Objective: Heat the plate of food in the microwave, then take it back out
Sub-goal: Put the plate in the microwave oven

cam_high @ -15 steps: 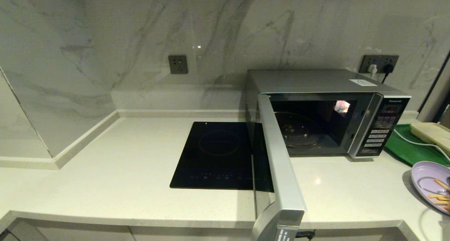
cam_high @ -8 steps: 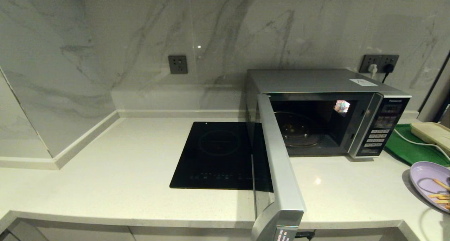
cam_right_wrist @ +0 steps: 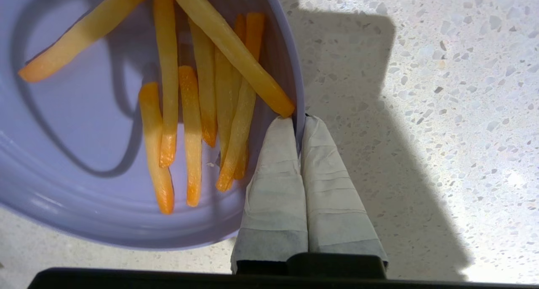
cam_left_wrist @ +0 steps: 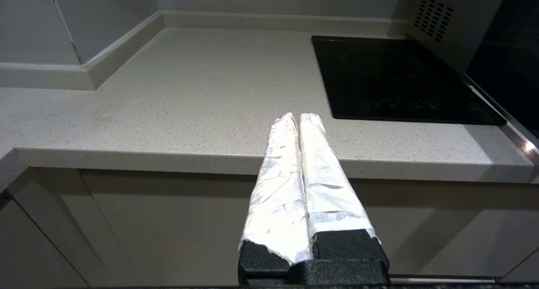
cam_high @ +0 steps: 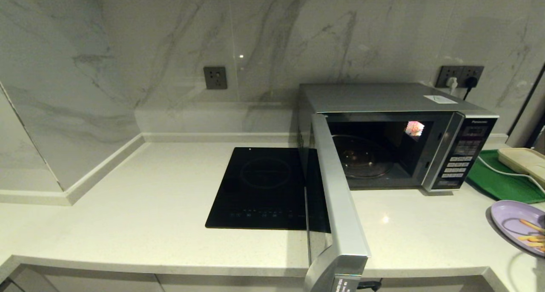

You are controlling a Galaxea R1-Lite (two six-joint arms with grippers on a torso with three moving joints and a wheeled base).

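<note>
The silver Panasonic microwave (cam_high: pixel 383 100) stands at the back right of the counter, its door (cam_high: pixel 336 198) swung wide open toward me and the glass turntable inside bare. The lavender plate of food (cam_high: pixel 509 217) with orange-yellow fries hovers tilted at the far right edge of the head view, casting a shadow on the counter. In the right wrist view my right gripper (cam_right_wrist: pixel 298 119) is shut on the rim of the plate of food (cam_right_wrist: pixel 76 124), one finger inside beside the fries and one outside. My left gripper (cam_left_wrist: pixel 298 117) is shut and empty, hanging before the counter's front edge.
A black induction cooktop (cam_high: pixel 259 187) lies left of the open door. A green tray (cam_high: pixel 498 179) with a beige box and white cord sits right of the microwave. The pale counter (cam_high: pixel 127 215) ends in a front edge; marble walls close the back and left.
The plate has shifted a little leftward and tilted over the past second, held by the right gripper. The microwave, its door and the left arm have not moved.
</note>
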